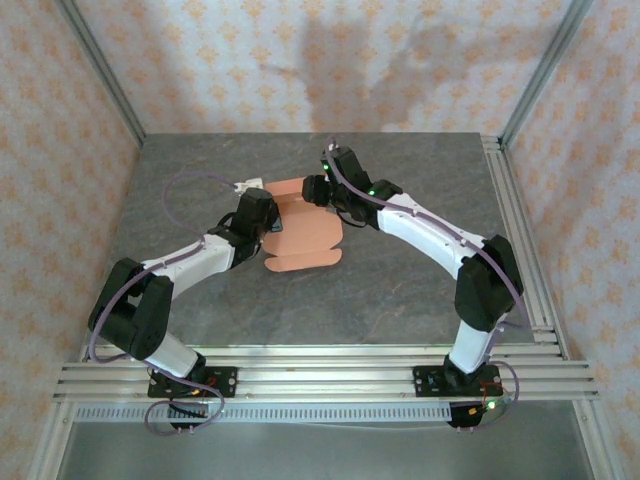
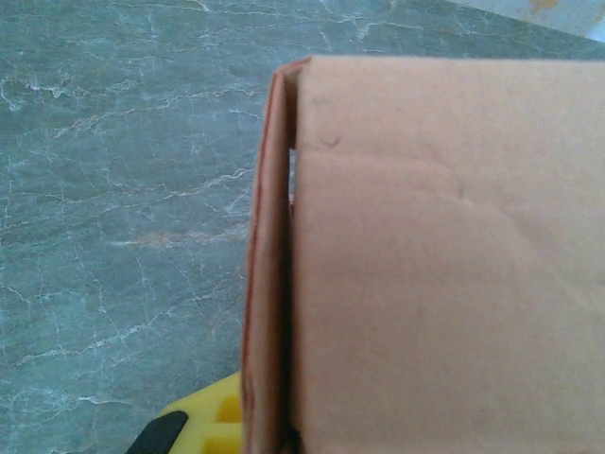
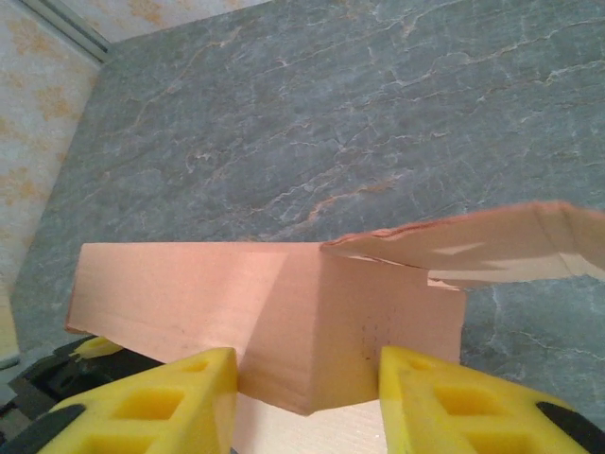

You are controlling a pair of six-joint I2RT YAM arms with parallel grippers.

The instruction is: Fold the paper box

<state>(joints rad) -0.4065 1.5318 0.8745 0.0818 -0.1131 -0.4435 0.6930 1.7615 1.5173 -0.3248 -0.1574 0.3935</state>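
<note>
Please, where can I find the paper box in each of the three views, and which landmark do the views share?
Top external: the paper box lies near the picture's centre, in the middle of the table.
Left wrist: the paper box covers the right half, very close to the camera.
Right wrist: the paper box sits at lower centre, with one flap raised at the right.
Shared landmark: the grey veined table top.

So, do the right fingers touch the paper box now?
Cannot tell. In the right wrist view the right fingers flank a folded corner of the paper box, but neither contact nor gap shows plainly.
</note>
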